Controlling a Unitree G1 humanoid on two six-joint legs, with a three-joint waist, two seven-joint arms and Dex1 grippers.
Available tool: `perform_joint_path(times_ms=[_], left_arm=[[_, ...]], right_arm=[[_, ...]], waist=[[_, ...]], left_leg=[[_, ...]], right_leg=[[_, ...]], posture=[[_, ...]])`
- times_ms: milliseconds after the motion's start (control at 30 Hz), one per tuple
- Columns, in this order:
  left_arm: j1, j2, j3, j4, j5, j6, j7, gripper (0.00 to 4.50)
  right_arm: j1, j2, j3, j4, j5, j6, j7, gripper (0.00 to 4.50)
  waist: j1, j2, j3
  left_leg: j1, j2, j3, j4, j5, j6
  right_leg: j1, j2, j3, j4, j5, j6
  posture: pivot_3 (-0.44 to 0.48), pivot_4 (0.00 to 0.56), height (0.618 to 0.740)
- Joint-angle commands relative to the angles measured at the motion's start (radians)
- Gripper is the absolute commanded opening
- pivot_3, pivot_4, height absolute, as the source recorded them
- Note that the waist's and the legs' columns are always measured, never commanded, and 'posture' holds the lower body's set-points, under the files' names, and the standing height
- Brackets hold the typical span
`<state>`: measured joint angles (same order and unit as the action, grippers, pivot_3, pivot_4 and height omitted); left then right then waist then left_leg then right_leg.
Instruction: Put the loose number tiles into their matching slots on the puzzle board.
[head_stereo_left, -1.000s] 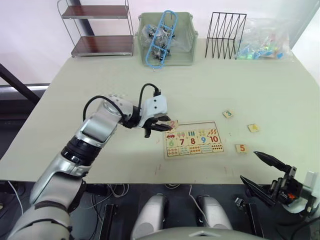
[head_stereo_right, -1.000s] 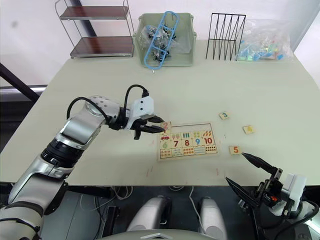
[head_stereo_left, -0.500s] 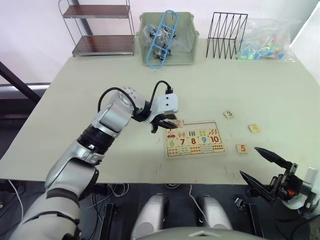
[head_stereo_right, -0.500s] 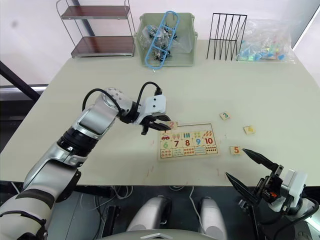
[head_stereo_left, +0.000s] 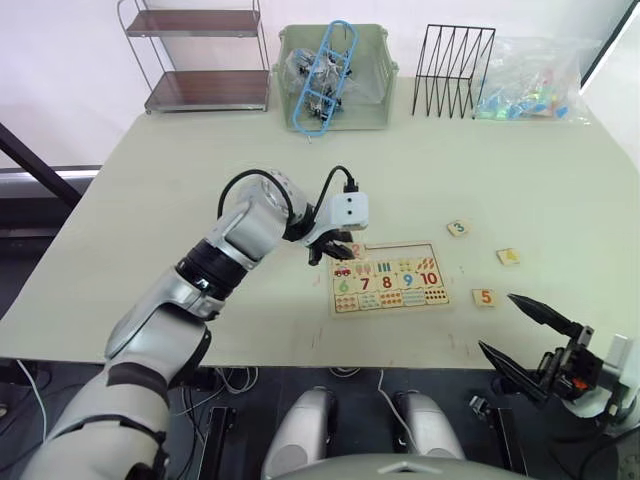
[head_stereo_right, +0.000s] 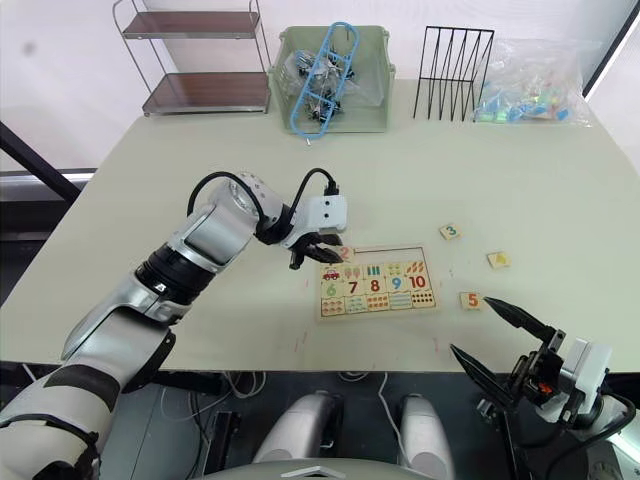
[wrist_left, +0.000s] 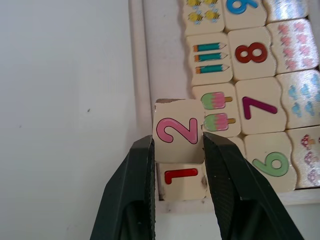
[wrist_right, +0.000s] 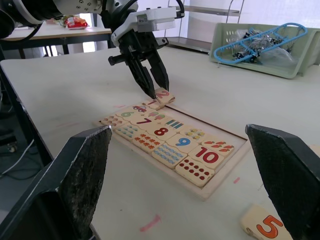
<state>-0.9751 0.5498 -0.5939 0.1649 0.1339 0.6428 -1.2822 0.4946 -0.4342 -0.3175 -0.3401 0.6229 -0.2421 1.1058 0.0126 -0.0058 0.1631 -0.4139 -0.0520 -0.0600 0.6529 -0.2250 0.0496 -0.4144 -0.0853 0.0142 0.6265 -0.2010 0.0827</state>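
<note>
The puzzle board (head_stereo_left: 410, 247) lies near the table's front, with digits 6 to 10 and picture tiles in place. My left gripper (wrist_left: 177, 142) is shut on the pink 2 tile (wrist_left: 178, 130), holding it tilted over the left end of the board's row of slots (wrist_left: 165, 60). The red 1 tile (wrist_left: 180, 175) sits in the end slot beside it. Three loose number tiles lie right of the board: the 3 (head_stereo_left: 457, 228), the 4 (head_stereo_left: 507, 256) and the 5 (head_stereo_left: 484, 297). My right gripper (head_stereo_left: 515, 335) hangs open past the front right edge, holding nothing.
Along the table's far edge stand a two-tier shelf (head_stereo_left: 200, 55), a green bin (head_stereo_left: 335, 110) holding blue hangers, a black wire rack (head_stereo_left: 452, 70) and a clear bag of coloured pieces (head_stereo_left: 530, 85).
My left gripper has carried the 2 tile a little to the right, onto the board's left end, and its elbow has swung in. The right gripper has stayed put.
</note>
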Motion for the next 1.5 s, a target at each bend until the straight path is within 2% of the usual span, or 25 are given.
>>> perform_joint_path(times_ms=[33, 400, 1500], left_arm=[[-0.034, -0.014, -0.016, -0.002, 0.023, 0.036, -0.002, 0.92], [-0.097, -0.089, -0.043, 0.079, 0.054, 0.051, -0.014, 0.92], [-0.113, -0.132, -0.072, 0.123, 0.108, 0.075, -0.025, 0.92]], right_arm=[[0.003, 0.007, 0.001, -0.006, 0.0, -0.028, -0.001, 4.5], [0.014, 0.012, 0.0, 0.007, 0.0, -0.05, 0.004, 4.5], [0.016, 0.007, 0.012, -0.003, -0.005, -0.053, -0.015, 4.5]], waist=[[0.0, 0.0, 0.0], [-0.002, 0.0, 0.0], [0.001, 0.0, 0.0]], left_leg=[[0.0, 0.0, 0.0, 0.0, 0.0, 0.0], [0.0, 0.0, 0.0, 0.0, 0.0, 0.0], [0.0, 0.0, 0.0, 0.0, 0.0, 0.0]], right_leg=[[0.0, 0.0, 0.0, 0.0, 0.0, 0.0], [0.0, 0.0, 0.0, 0.0, 0.0, 0.0], [0.0, 0.0, 0.0, 0.0, 0.0, 0.0]], posture=[[0.0, 0.15, 0.739], [0.0, 0.15, 0.739], [0.0, 0.15, 0.739]])
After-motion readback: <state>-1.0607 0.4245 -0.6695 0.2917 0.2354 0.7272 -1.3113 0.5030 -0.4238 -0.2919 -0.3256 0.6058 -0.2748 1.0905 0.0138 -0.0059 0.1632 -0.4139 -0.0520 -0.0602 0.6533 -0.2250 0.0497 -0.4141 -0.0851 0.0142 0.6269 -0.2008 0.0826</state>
